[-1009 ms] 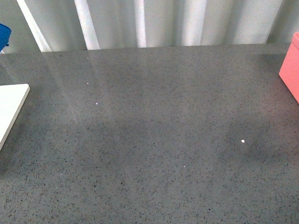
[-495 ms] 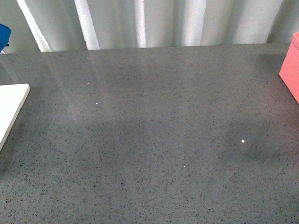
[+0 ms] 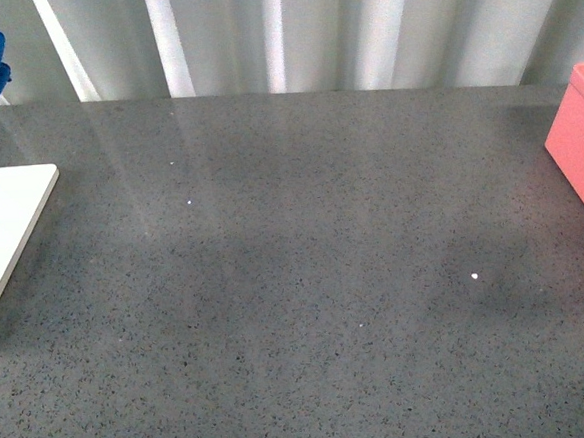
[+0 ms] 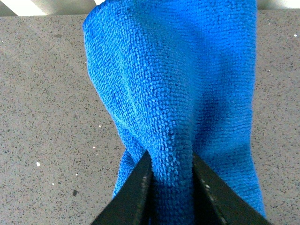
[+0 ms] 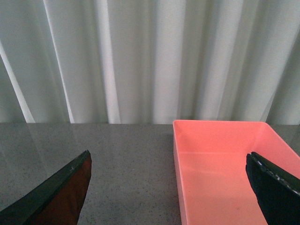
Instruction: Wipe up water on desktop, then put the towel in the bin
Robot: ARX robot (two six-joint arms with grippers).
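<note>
Pinching a bunched fold between my left jaws, I judge the towel (image 4: 173, 93) soft, light, limp; right jaws gape empty.

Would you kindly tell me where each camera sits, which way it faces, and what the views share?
Front view: on the robot's body, looking down over the desktop to the curtain; no arm shows.
Left wrist view: on the left wrist, looking past the left gripper, shut on the towel, at the desktop.
Right wrist view: on the right wrist, looking across the desktop into the bin; the open right gripper frames it.
Shared: bin and curtain in front and right wrist views; towel in front and left wrist views.
</note>
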